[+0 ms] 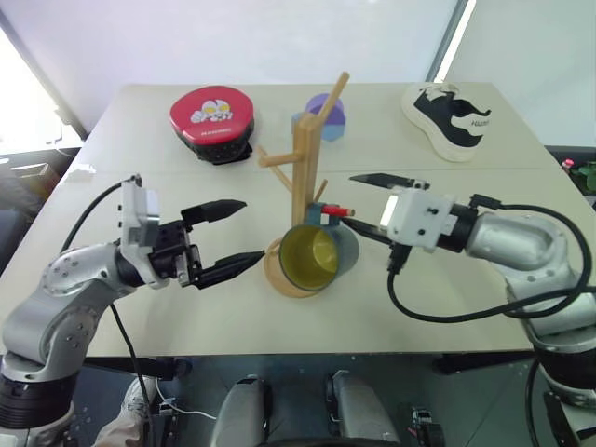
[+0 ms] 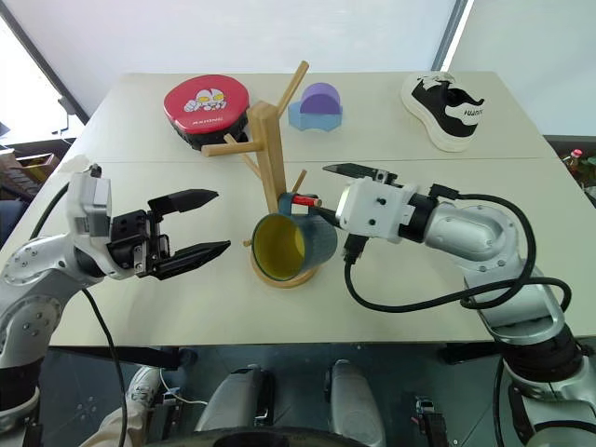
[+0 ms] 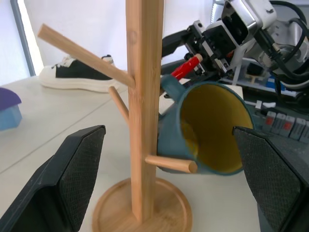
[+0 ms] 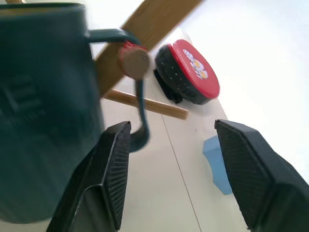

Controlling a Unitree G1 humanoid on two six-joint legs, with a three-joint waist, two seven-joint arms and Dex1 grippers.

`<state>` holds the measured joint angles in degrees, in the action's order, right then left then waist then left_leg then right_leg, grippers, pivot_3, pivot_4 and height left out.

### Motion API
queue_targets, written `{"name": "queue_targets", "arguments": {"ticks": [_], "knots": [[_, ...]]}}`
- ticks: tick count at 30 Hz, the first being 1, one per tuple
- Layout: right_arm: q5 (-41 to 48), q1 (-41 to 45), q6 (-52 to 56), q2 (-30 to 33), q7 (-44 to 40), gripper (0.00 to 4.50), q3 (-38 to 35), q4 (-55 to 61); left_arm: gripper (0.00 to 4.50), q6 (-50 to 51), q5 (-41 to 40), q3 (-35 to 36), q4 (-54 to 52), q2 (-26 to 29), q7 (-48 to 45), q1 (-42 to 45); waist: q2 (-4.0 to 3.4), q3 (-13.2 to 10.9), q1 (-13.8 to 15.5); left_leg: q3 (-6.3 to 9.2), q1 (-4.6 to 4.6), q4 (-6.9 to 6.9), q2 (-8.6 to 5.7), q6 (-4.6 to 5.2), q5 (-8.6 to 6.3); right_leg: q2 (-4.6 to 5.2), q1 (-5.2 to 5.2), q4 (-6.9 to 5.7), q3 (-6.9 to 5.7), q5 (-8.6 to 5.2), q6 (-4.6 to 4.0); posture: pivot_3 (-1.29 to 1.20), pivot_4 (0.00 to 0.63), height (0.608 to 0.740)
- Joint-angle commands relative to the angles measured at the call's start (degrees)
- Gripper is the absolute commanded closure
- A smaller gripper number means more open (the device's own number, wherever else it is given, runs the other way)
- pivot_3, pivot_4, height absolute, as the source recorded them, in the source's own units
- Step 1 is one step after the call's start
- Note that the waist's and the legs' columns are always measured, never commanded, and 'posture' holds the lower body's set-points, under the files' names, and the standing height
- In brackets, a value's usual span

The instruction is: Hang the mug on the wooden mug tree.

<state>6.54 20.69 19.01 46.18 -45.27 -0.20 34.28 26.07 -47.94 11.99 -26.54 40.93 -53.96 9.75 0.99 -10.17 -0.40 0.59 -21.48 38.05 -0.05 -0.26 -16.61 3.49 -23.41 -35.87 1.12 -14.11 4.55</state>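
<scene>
Mug [image 1: 319, 257] hanging on mug tree [image 1: 304, 168] red-tipped peg; grippers open.

The left arm comes in from the near left, elbow bent, forearm reaching toward the middle. Its wrist is turned so the left gripper [image 1: 225, 237] points right, about level. Its two black fingers stand spread, one above the other, with nothing between them.

The right arm comes in from the near right, elbow bent outward, forearm angled toward the middle. The right gripper [image 1: 365, 205] points left and slightly away, close to level. Its fingers are parted, one high and far, the other lower and nearer, clamping nothing.
</scene>
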Motion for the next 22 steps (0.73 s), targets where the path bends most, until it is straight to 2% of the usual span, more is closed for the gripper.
{"name": "queue_targets", "arguments": {"ticks": [1,5,9,11,14,18,22], "knots": [[4.9,-4.7,1.4,0.7,-0.6,1.51,-10.0,1.8,0.0,-1.0,3.9,-0.6,2.5,-0.7,2.6,0.9,0.01,0.0,0.0,0.0,-0.02,0.0,-0.01,0.0,0.0,0.01,0.01,0.04,0.0,0.0,0.0,0.0,0.15,0.735],[9.3,-13.0,1.6,-3.1,1.1,1.51,-18.8,-2.1,0.0,-4.7,11.3,-0.6,8.4,-3.1,7.2,-0.2,0.06,0.0,-0.1,-0.01,-0.01,-0.01,-0.01,0.01,0.0,0.01,0.04,0.09,0.0,0.01,0.01,0.0,0.15,0.735],[13.2,-17.0,0.6,-11.9,6.8,1.51,-23.5,-9.2,0.0,-10.8,18.5,0.8,16.3,-7.0,12.9,-1.7,0.09,0.0,-0.4,-0.02,0.04,-0.03,0.02,0.01,-0.01,0.0,0.06,0.07,0.03,0.01,0.02,0.0,0.15,0.735],[12.5,-18.6,-2.4,-16.2,9.5,1.51,-23.8,-14.4,0.0,-13.9,20.5,2.3,19.5,-9.5,16.0,-3.0,0.08,0.0,-0.4,-0.05,0.06,-0.03,0.05,0.01,-0.01,-0.01,0.01,-0.01,0.07,0.02,0.02,0.0,0.15,0.735],[11.6,-18.8,-5.6,-19.5,11.8,1.51,-23.2,-20.1,0.0,-16.8,22.4,4.7,23.5,-13.5,22.0,-3.3,0.08,0.0,-0.2,-0.03,0.04,-0.04,0.05,0.01,-0.01,0.02,-0.03,-0.06,0.11,0.02,0.02,0.0,0.15,0.735],[10.4,-18.6,-10.3,-20.8,12.0,1.51,-21.1,-26.1,0.0,-17.6,23.6,6.0,26.4,-16.6,26.2,-4.1,0.07,0.0,-0.2,-0.04,0.06,-0.03,0.03,0.01,0.0,0.07,-0.02,-0.11,0.12,0.02,0.03,0.0,0.15,0.735],[10.9,-17.9,-13.2,-21.1,11.8,1.51,-19.8,-29.5,0.0,-19.2,24.6,5.3,26.7,-17.6,26.0,-5.4,0.07,0.0,-0.3,-0.03,0.06,-0.03,0.03,0.0,-0.01,0.07,-0.03,-0.1,0.11,0.07,0.12,0.0,0.15,0.735]]}}
